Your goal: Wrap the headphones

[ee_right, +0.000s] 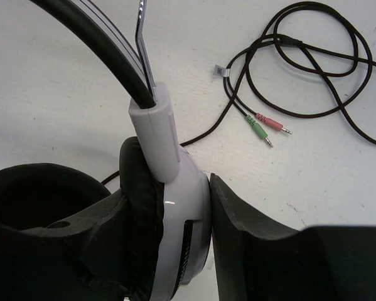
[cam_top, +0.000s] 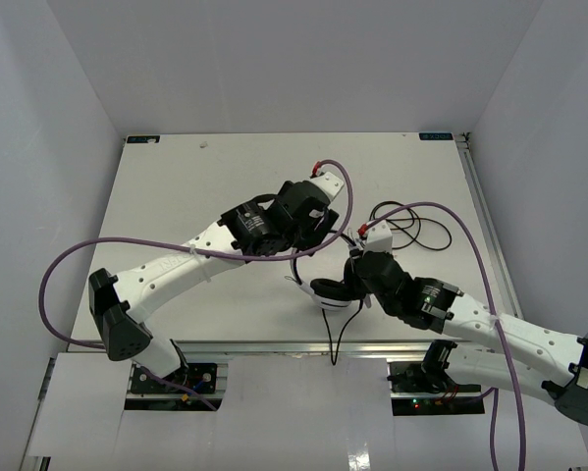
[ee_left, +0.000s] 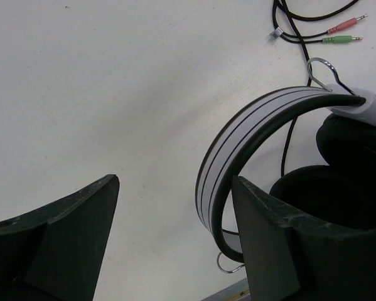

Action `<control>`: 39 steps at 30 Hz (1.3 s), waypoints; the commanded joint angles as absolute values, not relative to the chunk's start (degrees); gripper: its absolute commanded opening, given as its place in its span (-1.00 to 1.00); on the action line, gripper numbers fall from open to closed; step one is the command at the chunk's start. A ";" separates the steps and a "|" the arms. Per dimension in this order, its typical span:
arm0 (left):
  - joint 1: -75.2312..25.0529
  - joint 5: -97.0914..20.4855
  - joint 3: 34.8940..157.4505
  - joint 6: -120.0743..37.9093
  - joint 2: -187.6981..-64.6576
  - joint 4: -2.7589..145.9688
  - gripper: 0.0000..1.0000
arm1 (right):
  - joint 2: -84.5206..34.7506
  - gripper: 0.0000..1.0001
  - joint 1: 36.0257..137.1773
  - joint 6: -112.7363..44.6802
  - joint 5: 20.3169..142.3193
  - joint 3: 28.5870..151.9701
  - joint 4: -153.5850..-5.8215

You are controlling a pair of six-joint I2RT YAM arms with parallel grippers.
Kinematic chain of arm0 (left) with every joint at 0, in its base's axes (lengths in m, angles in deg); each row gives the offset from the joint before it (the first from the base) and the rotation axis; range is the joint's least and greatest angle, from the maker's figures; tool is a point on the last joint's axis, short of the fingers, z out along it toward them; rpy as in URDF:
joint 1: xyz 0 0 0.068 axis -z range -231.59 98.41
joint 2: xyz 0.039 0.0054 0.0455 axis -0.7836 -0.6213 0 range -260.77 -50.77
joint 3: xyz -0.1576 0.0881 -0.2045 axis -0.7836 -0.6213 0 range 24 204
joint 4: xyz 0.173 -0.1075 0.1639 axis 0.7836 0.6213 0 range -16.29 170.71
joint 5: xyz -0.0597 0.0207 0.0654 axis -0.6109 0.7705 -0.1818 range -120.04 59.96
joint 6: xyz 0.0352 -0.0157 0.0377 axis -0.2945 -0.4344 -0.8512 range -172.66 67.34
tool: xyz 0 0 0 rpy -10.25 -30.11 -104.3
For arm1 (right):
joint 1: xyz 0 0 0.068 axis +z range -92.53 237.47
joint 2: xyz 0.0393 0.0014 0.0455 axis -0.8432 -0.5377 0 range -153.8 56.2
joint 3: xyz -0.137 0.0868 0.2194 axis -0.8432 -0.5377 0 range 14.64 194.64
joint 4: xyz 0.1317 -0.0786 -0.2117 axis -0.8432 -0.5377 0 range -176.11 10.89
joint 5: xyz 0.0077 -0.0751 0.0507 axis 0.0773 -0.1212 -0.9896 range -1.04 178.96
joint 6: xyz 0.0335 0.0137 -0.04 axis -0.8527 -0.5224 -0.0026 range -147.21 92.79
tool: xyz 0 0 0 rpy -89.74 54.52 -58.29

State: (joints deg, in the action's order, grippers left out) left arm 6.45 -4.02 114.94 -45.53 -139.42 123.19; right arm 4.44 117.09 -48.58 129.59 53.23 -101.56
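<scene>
We find the headphones near the middle of the bench, toward its near edge, between the two arms. The right claw is clamped on them. In the right wrist view its two fingers press from either side on one white ear cup and its black pad. They sit just below the white slider where the headband enters. A second black pad sits against the first, to the left in that view.

The left claw stands wide apart and grips nothing. In the left wrist view the striped headband arches up between its fingers, close against the inner face of the right-hand one. We cannot tell whether it touches. The other finger is well apart from the band, with bare bench between them.

The cord lies loose on the bench beyond the headphones, in a few slack loops. Its pink plug and green plug rest side by side on the bench, apart from both claws. A further run of the cord trails from the headphones toward the near edge.
</scene>
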 commanded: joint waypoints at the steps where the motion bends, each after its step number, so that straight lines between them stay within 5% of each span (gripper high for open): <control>1: 7.88 -5.42 114.86 -45.25 -138.54 125.39 0.65 | 6.71 -0.85 116.98 -50.36 132.58 55.84 -94.84; 11: 7.91 -4.02 113.92 -45.96 -139.63 125.27 0.60 | 6.73 -0.85 116.98 -50.42 131.50 56.22 -94.94; 19: 8.33 -1.99 115.30 -46.68 -144.51 124.45 0.36 | 7.87 -0.85 117.04 -50.50 130.25 56.00 -95.00; 25: 10.17 0.01 116.55 -46.83 -146.72 124.16 -0.08 | 7.74 -0.85 116.98 -50.59 129.42 55.98 -95.02; 29: 10.55 0.25 115.75 -46.26 -147.03 122.76 -0.74 | 6.35 -0.85 116.98 -50.42 128.72 56.38 -95.02; 32: 10.55 -0.40 115.12 -45.35 -146.97 122.74 -1.00 | 6.21 -0.85 117.00 -50.40 128.21 56.59 -95.02; 36: 10.55 2.14 113.15 -43.57 -146.11 122.67 -0.97 | 6.13 -0.85 116.98 -49.51 126.89 57.14 -95.02; 39: 10.55 3.47 112.19 -42.85 -145.87 122.63 -0.35 | 5.04 -0.85 117.01 -49.19 126.05 57.80 -95.02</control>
State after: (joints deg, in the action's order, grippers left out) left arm 9.86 3.01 113.21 -45.95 -148.79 125.61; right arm 5.65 116.71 -48.96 128.20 53.93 -100.14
